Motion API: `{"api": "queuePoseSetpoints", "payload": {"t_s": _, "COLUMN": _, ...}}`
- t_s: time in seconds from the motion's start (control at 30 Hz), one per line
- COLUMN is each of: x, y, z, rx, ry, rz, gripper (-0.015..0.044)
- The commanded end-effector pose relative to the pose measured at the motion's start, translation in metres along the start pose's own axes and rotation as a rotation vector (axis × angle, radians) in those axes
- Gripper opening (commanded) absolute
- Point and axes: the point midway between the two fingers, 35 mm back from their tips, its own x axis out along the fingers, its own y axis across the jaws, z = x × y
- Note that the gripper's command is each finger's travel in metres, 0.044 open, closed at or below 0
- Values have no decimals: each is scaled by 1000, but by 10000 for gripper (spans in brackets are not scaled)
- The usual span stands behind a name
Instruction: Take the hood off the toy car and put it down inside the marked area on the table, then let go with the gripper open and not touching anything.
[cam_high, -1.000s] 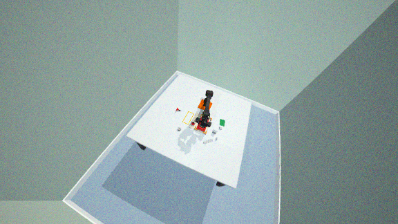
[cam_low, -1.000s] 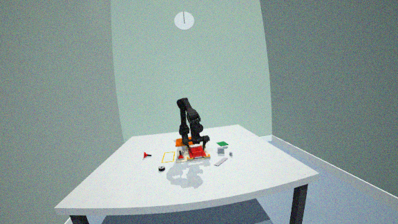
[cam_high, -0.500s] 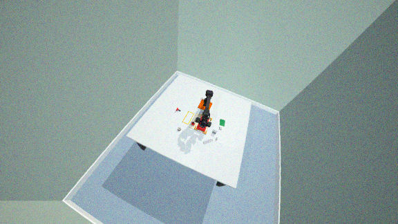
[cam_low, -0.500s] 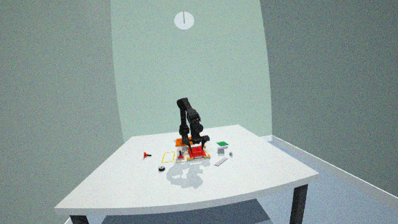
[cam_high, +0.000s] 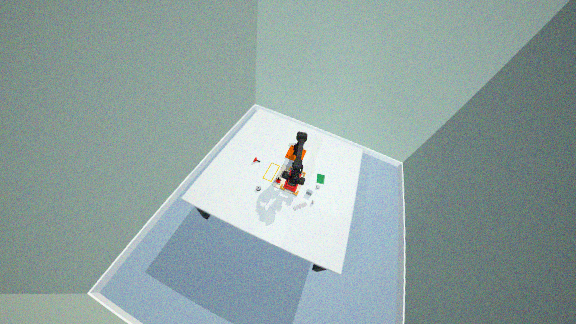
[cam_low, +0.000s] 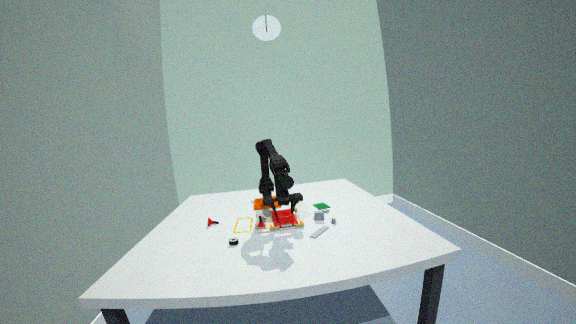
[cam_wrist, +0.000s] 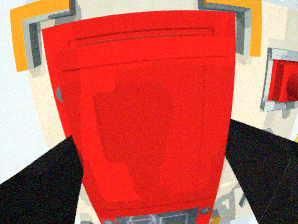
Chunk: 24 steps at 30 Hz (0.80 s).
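At the near left lies a small round black piece (cam_high: 258, 188) (cam_low: 233, 241), and farther in, the gripper (cam_high: 293, 181) (cam_low: 284, 216) (cam_wrist: 150, 133) is closed on the two sides of the red hood (cam_high: 291, 188) (cam_low: 285, 220) (cam_wrist: 140, 80), which is between the orange corners. The yellow marked area (cam_high: 268, 171) (cam_low: 235, 225) is to the left of the hood, while a green plate (cam_high: 320, 178) (cam_low: 321, 206) lies farther, to the right.

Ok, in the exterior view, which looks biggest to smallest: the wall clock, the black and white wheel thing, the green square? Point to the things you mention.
1. Clock (cam_low: 266, 28)
2. Green square (cam_high: 320, 178) (cam_low: 321, 206)
3. Wheel thing (cam_high: 258, 188) (cam_low: 233, 241)
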Motion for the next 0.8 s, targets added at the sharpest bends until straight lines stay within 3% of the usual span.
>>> {"api": "queuePoseSetpoints", "payload": {"t_s": 0.0, "x": -5, "y": 0, "z": 1, "rx": 1, "ry": -6, "rz": 1, "gripper": 0}}
{"api": "queuePoseSetpoints", "payload": {"t_s": 0.77, "x": -20, "y": 0, "z": 1, "rx": 1, "ry": -6, "rz": 1, "gripper": 0}}
